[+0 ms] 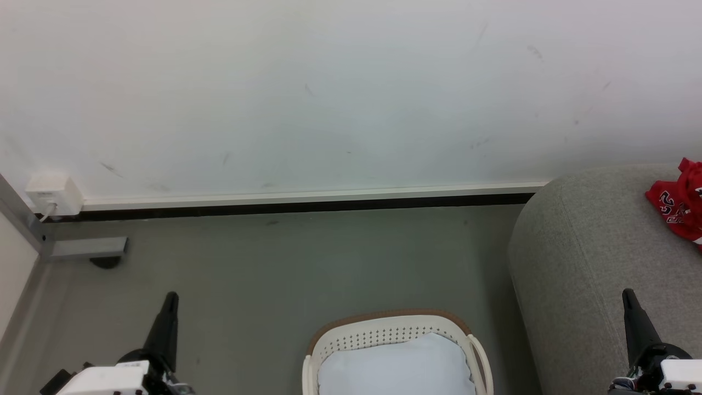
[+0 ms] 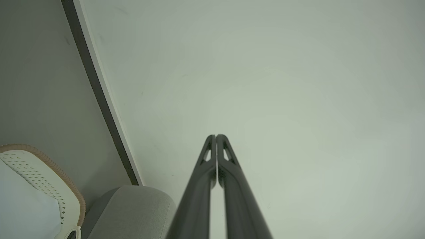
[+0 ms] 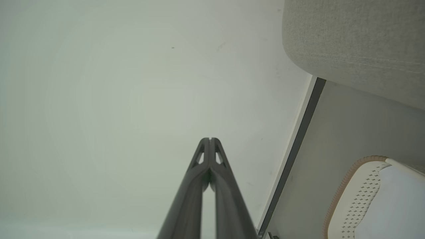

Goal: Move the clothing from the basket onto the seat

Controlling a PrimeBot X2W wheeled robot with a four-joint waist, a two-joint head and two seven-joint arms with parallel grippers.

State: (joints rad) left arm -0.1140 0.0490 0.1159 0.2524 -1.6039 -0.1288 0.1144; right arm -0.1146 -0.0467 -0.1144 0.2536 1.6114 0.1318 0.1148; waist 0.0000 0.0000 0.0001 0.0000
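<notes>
The red clothing [image 1: 680, 206] with black-and-white numbers lies crumpled on the light grey seat [image 1: 581, 258] at the far right of the head view. The white perforated basket [image 1: 351, 343] with its brown rim stands on the floor at bottom centre, a pale blue-white cloth [image 1: 395, 367] lying inside it. My left gripper [image 1: 171, 299] is at the lower left, shut and empty, left of the basket. At the lower right my right gripper [image 1: 628, 296] is shut and empty, in front of the seat's rounded end. In both wrist views the fingers [image 2: 216, 136] [image 3: 210, 140] are pressed together, pointing at the white wall.
A white wall [image 1: 329, 93] with a pale skirting strip runs across the back. A white socket box [image 1: 54, 193] sits low on it at the left, beside a grey metal frame foot [image 1: 88, 248]. Grey floor [image 1: 307, 263] lies between wall and basket.
</notes>
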